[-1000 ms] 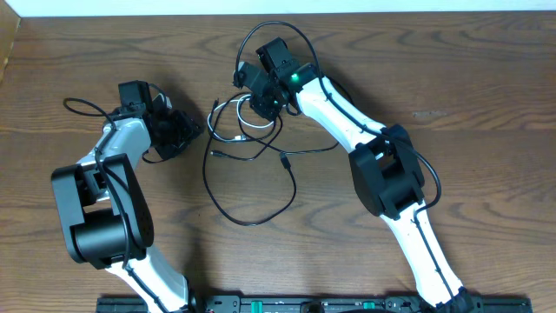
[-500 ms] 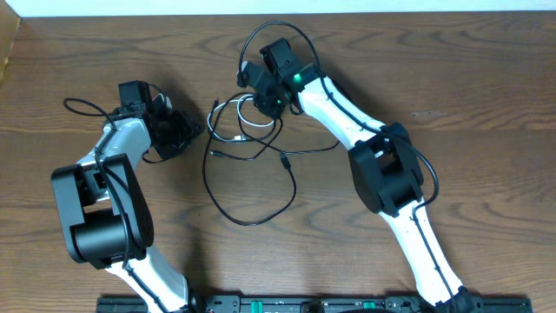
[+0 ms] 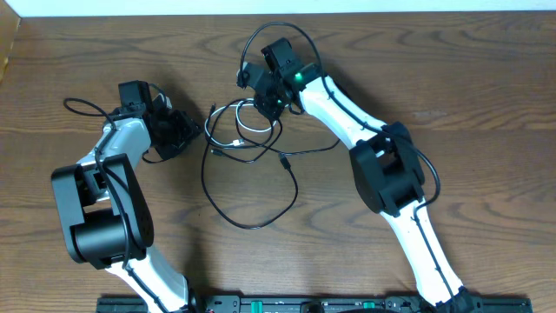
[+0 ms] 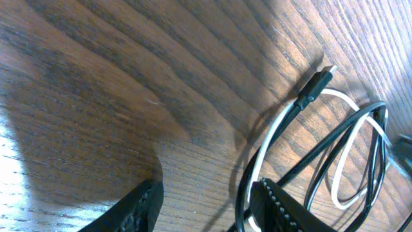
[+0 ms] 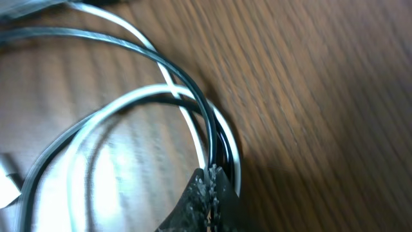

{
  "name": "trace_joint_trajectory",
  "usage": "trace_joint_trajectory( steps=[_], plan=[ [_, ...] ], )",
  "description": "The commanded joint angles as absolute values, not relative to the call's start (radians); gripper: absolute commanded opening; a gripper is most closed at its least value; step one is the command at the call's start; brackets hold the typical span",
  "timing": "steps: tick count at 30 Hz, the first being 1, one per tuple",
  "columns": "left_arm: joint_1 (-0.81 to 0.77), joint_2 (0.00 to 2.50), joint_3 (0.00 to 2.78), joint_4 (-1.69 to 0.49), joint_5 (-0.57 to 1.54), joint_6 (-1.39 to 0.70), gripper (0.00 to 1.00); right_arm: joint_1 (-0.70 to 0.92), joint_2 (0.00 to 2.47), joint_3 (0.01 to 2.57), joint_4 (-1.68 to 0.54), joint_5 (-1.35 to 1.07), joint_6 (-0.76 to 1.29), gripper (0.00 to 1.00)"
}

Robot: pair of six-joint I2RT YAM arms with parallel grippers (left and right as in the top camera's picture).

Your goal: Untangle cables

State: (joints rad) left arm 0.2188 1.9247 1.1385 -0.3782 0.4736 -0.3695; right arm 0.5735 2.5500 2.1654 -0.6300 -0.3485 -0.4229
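A thin black cable lies in big loops mid-table, tangled at its top with a shorter white cable. My right gripper sits on that knot. In the right wrist view its jaws are shut on the black cable and the white cable together. My left gripper is just left of the tangle, open and empty. In the left wrist view its fingers straddle bare wood, with the black cable and the white cable beside the right finger. A black plug lies loose.
The table's far edge runs along the top of the overhead view. The left arm's own thicker wire loops to the left of its wrist. The right arm slants across the right side.
The right gripper has closed with the cables in it. The white loop and the left side of the black loop have shifted a little. The left arm has not moved.
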Motion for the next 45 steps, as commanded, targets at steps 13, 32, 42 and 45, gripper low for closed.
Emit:
trace_joint_trajectory(
  steps=[13,32,42,45],
  plan=[
    [0.213,1.91,1.121,-0.411,0.455,-0.352,0.5,0.577,2.325,2.177,-0.788,-0.442,-0.385,0.54],
    [0.213,1.91,1.121,-0.456,0.271,-0.436,0.62,0.666,2.492,2.128,-0.754,-0.392,-0.18,0.43],
    [0.213,1.91,1.121,-0.456,0.272,-0.436,0.62,0.634,2.629,2.128,-0.704,-0.612,-0.142,0.45],
    [0.213,1.91,1.121,-0.456,0.272,-0.435,0.62,0.635,2.655,2.128,-0.729,-0.807,-0.143,0.39]
  ],
)
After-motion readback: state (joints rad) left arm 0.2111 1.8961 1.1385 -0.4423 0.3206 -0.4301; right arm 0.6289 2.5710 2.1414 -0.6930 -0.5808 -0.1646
